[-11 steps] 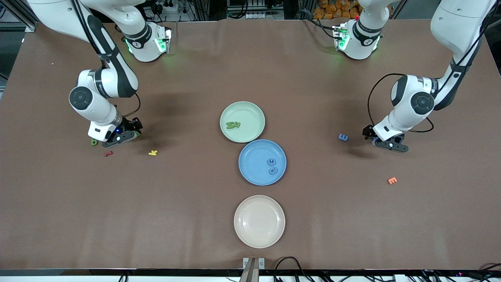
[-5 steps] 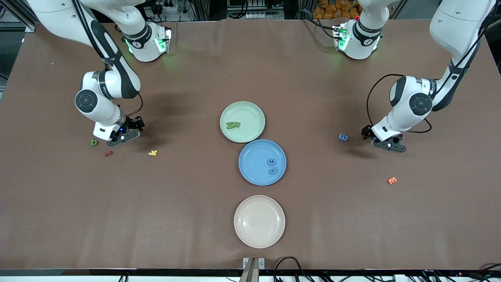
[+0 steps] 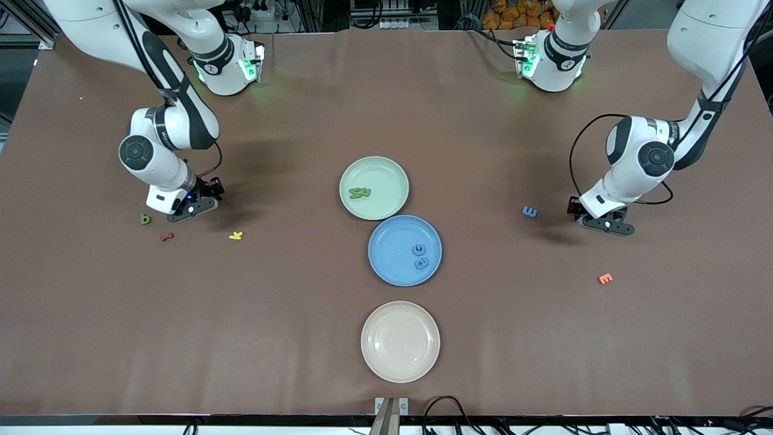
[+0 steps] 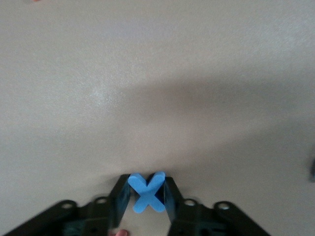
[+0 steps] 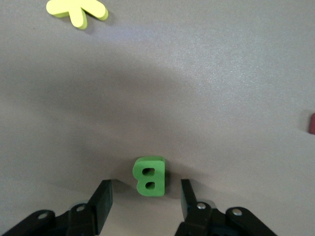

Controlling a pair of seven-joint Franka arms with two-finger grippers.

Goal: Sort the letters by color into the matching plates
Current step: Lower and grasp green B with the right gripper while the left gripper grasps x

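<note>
Up front, both grippers hide their letters; we see the left gripper (image 4: 147,196) clenched on a blue X (image 4: 146,192), the right gripper (image 5: 143,196) spread around a green B (image 5: 149,175). Brown bench (image 3: 302,314) throughout.

Robot lab: twin arms (image 3: 163,139), cabling (image 3: 447,405)

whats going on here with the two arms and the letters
Two arms are sorting toy letters by color. The left end effector is shut on a blue X; the right end effector is open around a green B on the table. The green plate holds green letters, the blue plate two blue ones. A blue E lies loose.
</note>
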